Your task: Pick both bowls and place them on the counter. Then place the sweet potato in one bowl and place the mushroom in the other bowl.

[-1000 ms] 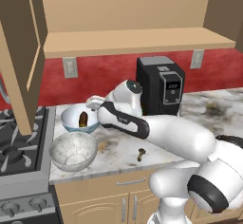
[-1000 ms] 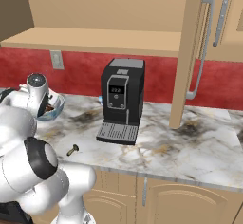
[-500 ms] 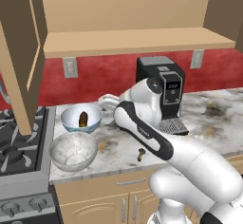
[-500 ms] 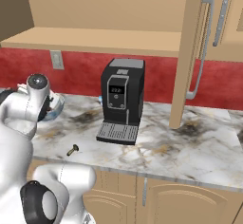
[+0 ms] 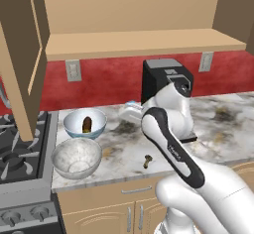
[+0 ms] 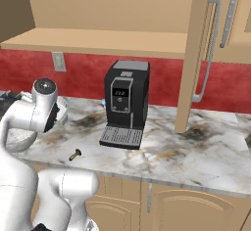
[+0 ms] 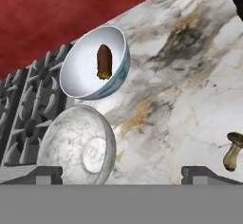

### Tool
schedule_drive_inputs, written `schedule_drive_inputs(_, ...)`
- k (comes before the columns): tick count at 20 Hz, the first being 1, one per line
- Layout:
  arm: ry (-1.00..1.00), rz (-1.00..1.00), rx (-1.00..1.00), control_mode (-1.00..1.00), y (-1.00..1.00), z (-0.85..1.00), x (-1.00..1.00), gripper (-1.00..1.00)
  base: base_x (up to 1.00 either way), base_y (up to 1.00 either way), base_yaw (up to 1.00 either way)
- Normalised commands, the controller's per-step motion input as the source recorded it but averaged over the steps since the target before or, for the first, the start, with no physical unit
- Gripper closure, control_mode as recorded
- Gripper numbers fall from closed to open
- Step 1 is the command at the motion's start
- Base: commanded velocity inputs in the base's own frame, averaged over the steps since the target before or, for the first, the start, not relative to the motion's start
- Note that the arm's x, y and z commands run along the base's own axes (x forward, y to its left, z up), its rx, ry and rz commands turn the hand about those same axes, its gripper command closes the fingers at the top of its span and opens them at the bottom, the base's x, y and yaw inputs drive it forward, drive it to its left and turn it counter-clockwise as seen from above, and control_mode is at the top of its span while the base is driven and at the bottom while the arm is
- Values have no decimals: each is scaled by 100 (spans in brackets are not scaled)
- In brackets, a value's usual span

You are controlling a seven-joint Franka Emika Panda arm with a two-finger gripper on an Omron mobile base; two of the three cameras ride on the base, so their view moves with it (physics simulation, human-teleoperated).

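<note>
The white arm bends leftward at mid height, its claw [image 7: 121,173] spread wide and holding nothing.

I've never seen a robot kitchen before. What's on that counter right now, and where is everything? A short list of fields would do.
counter: marble, beside a stove
blue bowl: on counter, holds the sweet potato
grey bowl: on counter, empty, in front of the blue bowl
mushroom: lying on counter near the front edge, in no bowl
coffee machine: at the back, by the red wall
gripper: open, holding nothing, above the counter
</note>
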Motion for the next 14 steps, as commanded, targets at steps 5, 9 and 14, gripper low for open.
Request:
schedule_drive_inputs(5,42,-7,-2,-100,-32,-2,-26,-100,0,0,0)
schedule_drive_inputs(9,55,-3,-6,-100,-35,-7,-5,-100,0,0,0)
schedule_drive_inputs(14,46,0,-13,-100,-23,-16,-1,-100,0,0,0)
